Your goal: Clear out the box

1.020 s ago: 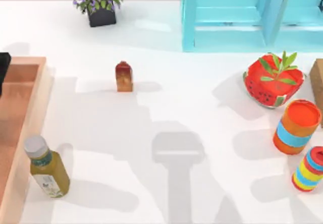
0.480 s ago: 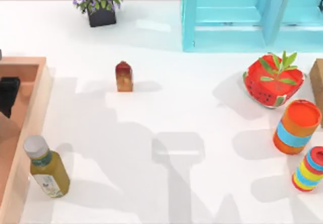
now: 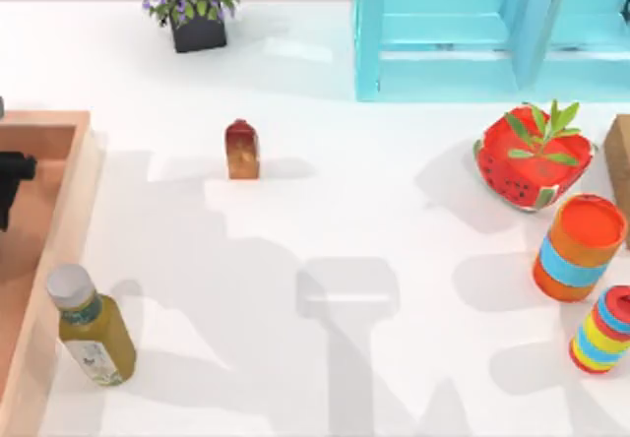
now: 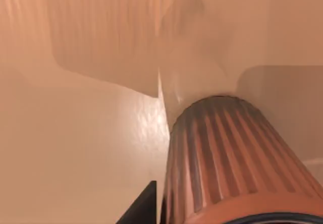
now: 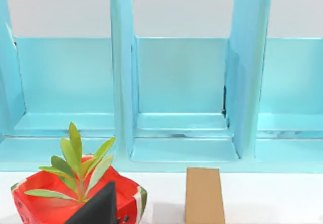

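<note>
Mostly cut off: large shallow light-wood box [image 3: 69, 176] with orange-brown floor at table's [image 3: 394, 220] left edge; left gripper [image 3: 12, 176] black, partly out of frame above box floor, jaws' state unclear; left wrist view shows ribbed copper-brown cylinder [image 4: 227, 158] close up, bottom cropped; olive-green bottle, grey cap [image 3: 91, 327], stands just beside box rim

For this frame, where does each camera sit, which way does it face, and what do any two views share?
Top view: above the table, looking down; the left claw hangs over the box at the left edge.
Left wrist view: on the left arm, facing down into the box at a ribbed brown cylinder; one dark fingertip shows.
Right wrist view: on the right arm, facing the turquoise shelf; one dark fingertip shows.
Shared: top and right wrist views both hold the watermelon planter.
</note>
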`<state>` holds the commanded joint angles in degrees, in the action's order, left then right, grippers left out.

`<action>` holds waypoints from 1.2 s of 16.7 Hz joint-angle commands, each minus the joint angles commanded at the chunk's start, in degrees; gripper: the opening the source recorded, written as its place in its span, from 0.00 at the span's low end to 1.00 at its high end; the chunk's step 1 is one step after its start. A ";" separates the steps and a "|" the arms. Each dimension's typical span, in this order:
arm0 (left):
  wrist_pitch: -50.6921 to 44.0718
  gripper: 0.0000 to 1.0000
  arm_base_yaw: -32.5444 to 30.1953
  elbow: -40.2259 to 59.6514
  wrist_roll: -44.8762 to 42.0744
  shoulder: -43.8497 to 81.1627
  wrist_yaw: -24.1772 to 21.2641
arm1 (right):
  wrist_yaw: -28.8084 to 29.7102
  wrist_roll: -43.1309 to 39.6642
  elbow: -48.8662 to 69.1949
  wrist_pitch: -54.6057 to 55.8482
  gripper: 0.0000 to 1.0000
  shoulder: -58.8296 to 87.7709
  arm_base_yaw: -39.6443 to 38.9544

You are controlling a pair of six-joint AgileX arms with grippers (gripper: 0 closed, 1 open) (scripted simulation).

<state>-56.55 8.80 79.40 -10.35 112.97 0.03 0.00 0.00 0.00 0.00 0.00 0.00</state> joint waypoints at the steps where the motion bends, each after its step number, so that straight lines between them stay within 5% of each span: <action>1: 0.00 0.47 0.00 0.00 0.00 0.00 0.00 | 0.00 0.00 0.00 0.00 1.00 0.00 0.00; 7: 0.00 0.02 0.00 0.00 0.00 0.00 0.00 | 0.00 0.00 0.00 0.00 1.00 0.00 0.00; 20: -2.59 0.00 3.08 2.42 -1.81 -0.53 0.48 | 0.00 0.00 0.00 0.00 1.00 0.00 0.00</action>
<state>-59.14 11.88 81.82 -12.16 112.44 0.51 0.00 0.00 0.00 0.00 0.00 0.00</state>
